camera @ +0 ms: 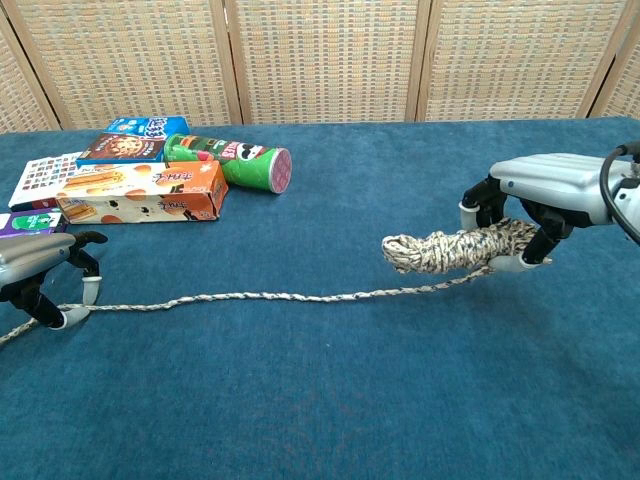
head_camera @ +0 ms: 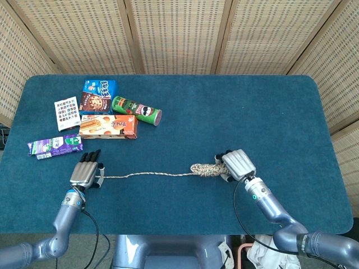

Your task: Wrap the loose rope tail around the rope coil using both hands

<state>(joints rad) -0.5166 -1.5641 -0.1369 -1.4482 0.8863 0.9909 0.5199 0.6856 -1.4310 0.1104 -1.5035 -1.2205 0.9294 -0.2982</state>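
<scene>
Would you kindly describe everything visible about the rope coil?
The rope coil is a short, thick bundle of braided cord, speckled beige and dark, lying roughly level. The right hand grips its right end, holding it above the blue table. Its left end sticks out free. A loose tail trails left to the left hand.

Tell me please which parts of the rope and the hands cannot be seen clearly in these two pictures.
- Rope tail end: chest view, cut off by the left edge; head view, hidden under the left hand.
- Left hand grip: chest view, partly cut off by the edge, so contact with the tail is unclear.
- Rope coil far end: both views, covered by the right hand.
- Snack box print: too small.
</scene>
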